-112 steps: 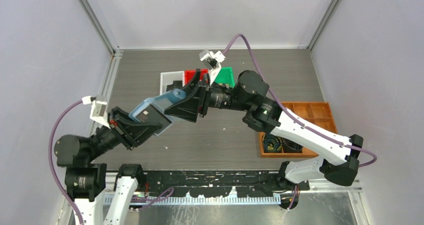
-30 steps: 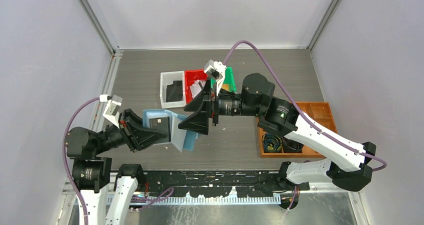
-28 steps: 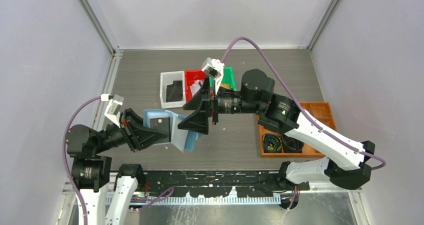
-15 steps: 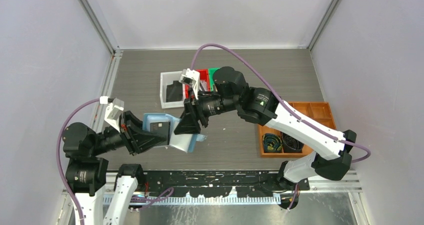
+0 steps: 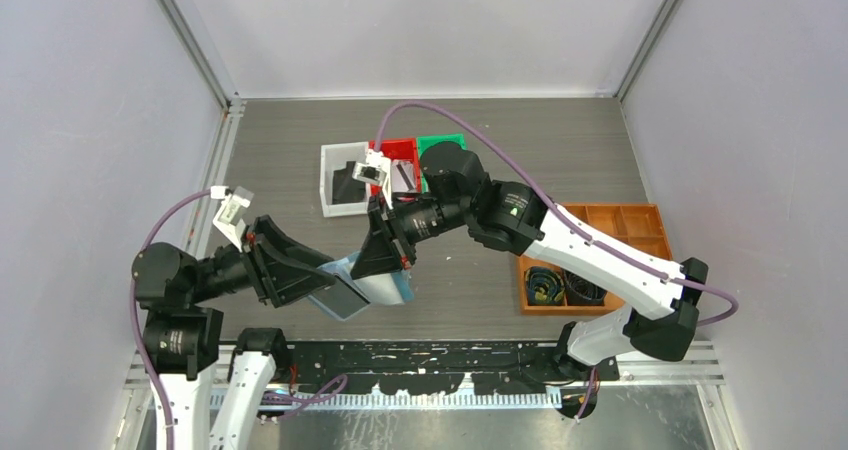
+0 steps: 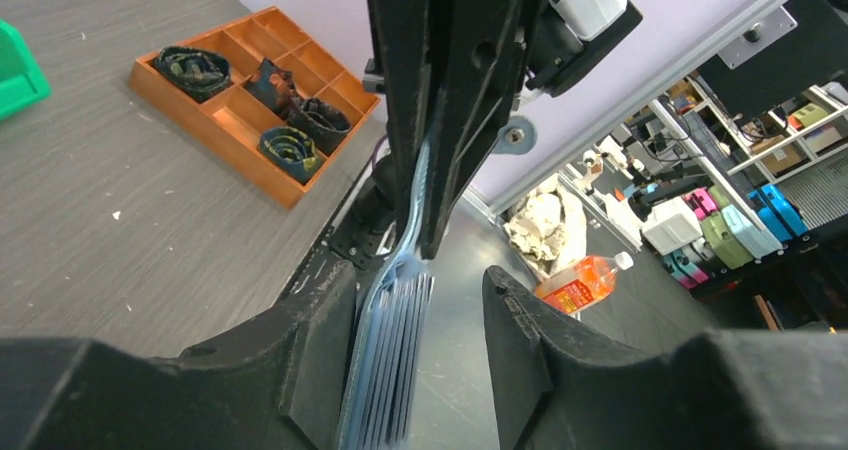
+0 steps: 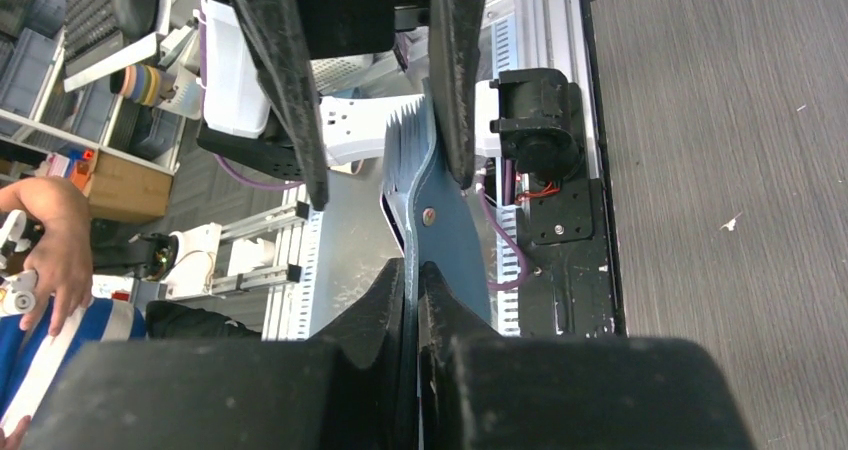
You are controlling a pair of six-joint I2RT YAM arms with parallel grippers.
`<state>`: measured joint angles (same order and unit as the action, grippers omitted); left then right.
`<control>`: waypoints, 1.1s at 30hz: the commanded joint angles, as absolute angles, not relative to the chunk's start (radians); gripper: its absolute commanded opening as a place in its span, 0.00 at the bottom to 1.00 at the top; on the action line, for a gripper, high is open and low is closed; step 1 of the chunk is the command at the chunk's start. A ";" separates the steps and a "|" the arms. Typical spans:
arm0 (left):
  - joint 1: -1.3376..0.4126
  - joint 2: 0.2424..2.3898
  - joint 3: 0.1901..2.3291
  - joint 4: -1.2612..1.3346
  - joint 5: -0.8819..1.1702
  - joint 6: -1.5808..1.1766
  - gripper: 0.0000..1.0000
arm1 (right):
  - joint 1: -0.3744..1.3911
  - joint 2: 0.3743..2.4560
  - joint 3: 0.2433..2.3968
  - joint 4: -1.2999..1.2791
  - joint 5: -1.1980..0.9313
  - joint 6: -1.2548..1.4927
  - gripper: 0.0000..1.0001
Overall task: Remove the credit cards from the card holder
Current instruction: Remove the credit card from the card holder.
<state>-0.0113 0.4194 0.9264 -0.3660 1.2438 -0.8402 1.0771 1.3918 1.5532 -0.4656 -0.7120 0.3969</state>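
While the blue soft-leather folding card holder (image 5: 388,288) is held aloft over the near edge of the grey table (image 5: 470,275), its flap is pinched by the right gripper (image 7: 413,270); the left gripper (image 6: 418,275) is spread around it. Floppy, light. Thin stiff credit cards (image 6: 390,370) (probably the fanned edges) should be taken edge-on.

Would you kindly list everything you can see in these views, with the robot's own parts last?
card holder: one, blue, held up over the table's near side
white bin: one, mid-table, leftmost of the bin row
dark flat item: one, black, inside the white bin; too small to tell what it is
red bin: one, beside the white bin
green bin: one, beside the red bin
tray: one, orange, compartmented, right side
rolled-up cloth items: several, dark, in the tray's near compartments
table: one, grey
left gripper: black, open around the card holder
right gripper: black, shut on the card holder's flap
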 commanded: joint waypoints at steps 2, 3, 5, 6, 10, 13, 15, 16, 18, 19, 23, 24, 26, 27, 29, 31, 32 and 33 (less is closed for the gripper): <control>-0.011 0.405 0.909 -0.263 1.303 -0.955 0.50 | 1.069 1.324 1.538 -0.312 -0.707 0.435 0.05; -0.010 0.398 0.904 -0.263 1.308 -0.959 0.49 | 1.066 1.320 1.529 -0.295 -0.697 0.446 0.03; -0.011 0.379 0.891 -0.266 1.307 -0.964 0.49 | 1.061 1.307 1.507 -0.246 -0.681 0.477 0.01; -0.011 0.367 0.885 -0.266 1.302 -0.965 0.50 | 1.058 1.300 1.494 -0.216 -0.676 0.495 0.01; -0.011 0.341 0.883 -0.287 1.267 -0.946 0.54 | 1.047 1.268 1.439 -0.095 -0.649 0.557 0.01; -0.011 0.333 0.890 -0.291 1.231 -0.947 0.55 | 1.041 1.244 1.414 -0.034 -0.625 0.593 0.01; -0.011 0.331 0.891 -0.274 1.218 -0.960 0.55 | 1.039 1.236 1.402 -0.009 -0.600 0.614 0.01; -0.011 0.329 0.891 -0.261 1.212 -0.969 0.55 | 1.039 1.231 1.394 0.008 -0.590 0.625 0.01; -0.011 0.324 0.893 -0.249 1.195 -0.976 0.53 | 1.038 1.218 1.366 0.062 -0.566 0.655 0.01; -0.011 0.322 0.892 -0.244 1.191 -0.977 0.51 | 1.038 1.210 1.345 0.098 -0.555 0.676 0.01; -0.011 0.313 0.883 -0.211 1.179 -1.005 0.48 | 1.038 1.177 1.256 0.229 -0.500 0.753 0.01; -0.011 0.313 0.880 -0.204 1.175 -1.013 0.48 | 1.037 1.170 1.229 0.261 -0.480 0.769 0.01; -0.011 0.313 0.877 -0.202 1.168 -1.021 0.48 | 1.037 1.161 1.183 0.324 -0.451 0.796 0.01; -0.011 0.313 0.875 -0.203 1.167 -1.021 0.49 | 1.038 1.154 1.161 0.354 -0.436 0.810 0.01; -0.010 0.314 0.873 -0.209 1.153 -1.019 0.53 | 1.038 1.146 1.118 0.453 -0.419 0.850 0.01; -0.011 0.314 0.872 -0.217 1.133 -1.017 0.55 | 1.038 1.142 1.085 0.512 -0.401 0.889 0.01; -0.011 0.314 0.870 -0.216 1.124 -1.017 0.55 | 1.038 1.143 1.071 0.558 -0.395 0.911 0.01; -0.011 0.316 0.870 -0.217 1.115 -1.010 0.55 | 1.038 1.144 1.058 0.585 -0.394 0.929 0.01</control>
